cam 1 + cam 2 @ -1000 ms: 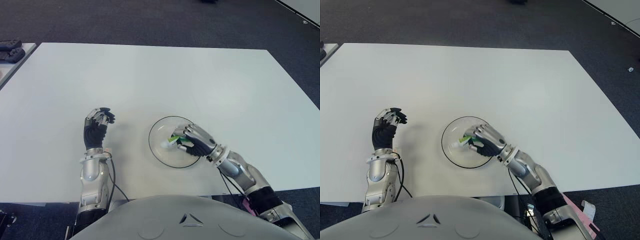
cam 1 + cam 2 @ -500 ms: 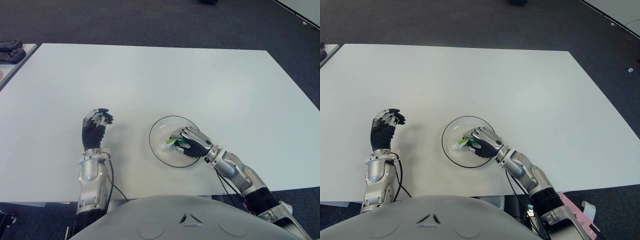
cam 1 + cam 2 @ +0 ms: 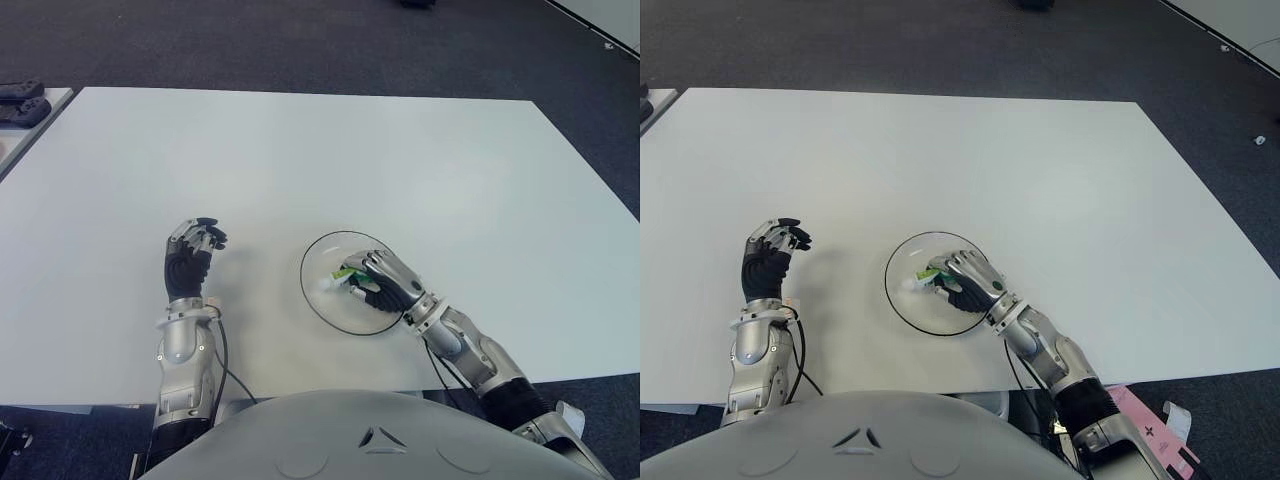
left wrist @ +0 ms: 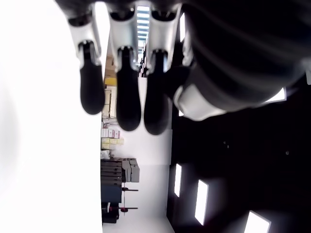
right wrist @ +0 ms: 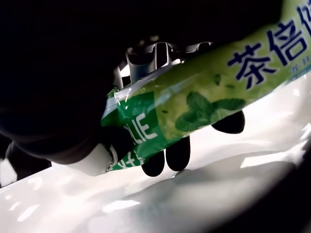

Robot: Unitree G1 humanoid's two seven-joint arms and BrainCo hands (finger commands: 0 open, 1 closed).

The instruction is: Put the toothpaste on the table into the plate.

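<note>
A green and white toothpaste tube lies across the inside of a clear glass plate near the table's front edge. My right hand is over the plate with its fingers curled around the tube. The right wrist view shows the green tube held in the palm, dark fingertips close above the plate's glossy surface. My left hand shows upright to the left of the plate, fingers curled, holding nothing.
The white table stretches wide behind the plate. Dark controllers sit on a side surface at the far left. Dark carpet surrounds the table.
My right hand has drawn slightly back toward me with the tube lowered in the plate. The left hand has barely moved.
</note>
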